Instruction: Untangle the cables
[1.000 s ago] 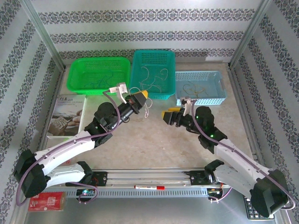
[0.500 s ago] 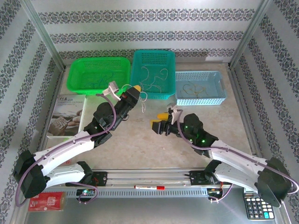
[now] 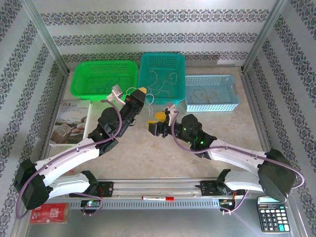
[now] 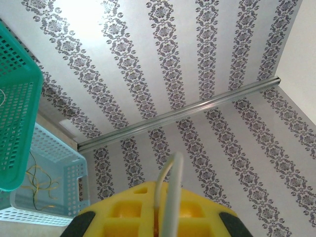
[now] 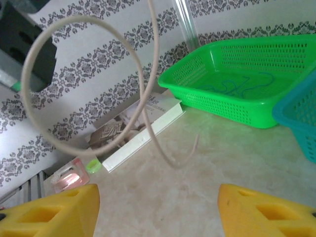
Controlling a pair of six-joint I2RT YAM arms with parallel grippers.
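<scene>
Left arm (image 3: 74, 153) is stretched forward and angled inward, left gripper (image 3: 139, 94) pinched tight on a cream cable (image 4: 170, 177). Right arm (image 3: 232, 153) lies low, reaching way across toward it, right gripper (image 3: 154, 122) jaws parted, probably rolled sideways, tough call from above.

In the left wrist view the bottom edge cuts off the left gripper (image 4: 165, 200), leaving just its yellow fingertips. The whitish cable (image 4: 169, 182) pinched between them is blurred, and its lower end is hidden. The left edge crops the teal basket (image 4: 22, 113). In the right wrist view the right gripper (image 5: 157, 205) is cropped at the bottom too. The cable loop (image 5: 156, 44) runs out past the top edge, soft with nearness. From above, the wires (image 3: 163, 79) in the teal basket are too thin to count.
</scene>
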